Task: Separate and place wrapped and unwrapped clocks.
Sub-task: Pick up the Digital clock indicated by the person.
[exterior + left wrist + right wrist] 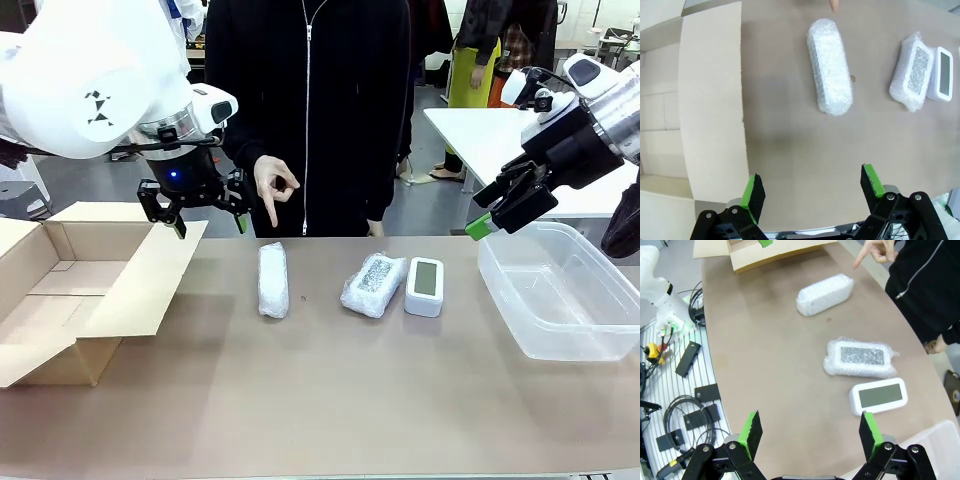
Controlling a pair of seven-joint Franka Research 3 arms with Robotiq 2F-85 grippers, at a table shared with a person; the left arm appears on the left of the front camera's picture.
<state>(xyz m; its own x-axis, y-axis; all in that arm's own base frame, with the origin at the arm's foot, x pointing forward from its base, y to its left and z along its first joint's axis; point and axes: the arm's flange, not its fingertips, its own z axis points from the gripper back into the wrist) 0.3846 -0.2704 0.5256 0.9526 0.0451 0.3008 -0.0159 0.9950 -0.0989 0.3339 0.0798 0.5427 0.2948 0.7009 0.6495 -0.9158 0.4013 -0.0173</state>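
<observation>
Two bubble-wrapped clocks lie on the brown table: a long bundle left of centre and a flatter bundle beside it. The bare white clock sits just right of that. A person's hand points down at the long bundle. My left gripper hangs open above the box flap. My right gripper hovers open above the tub's left rim.
An open cardboard box stands at the table's left, its flap reaching toward the long bundle. A clear plastic tub sits at the right. Cables and black parts lie on a rack past the table's near edge.
</observation>
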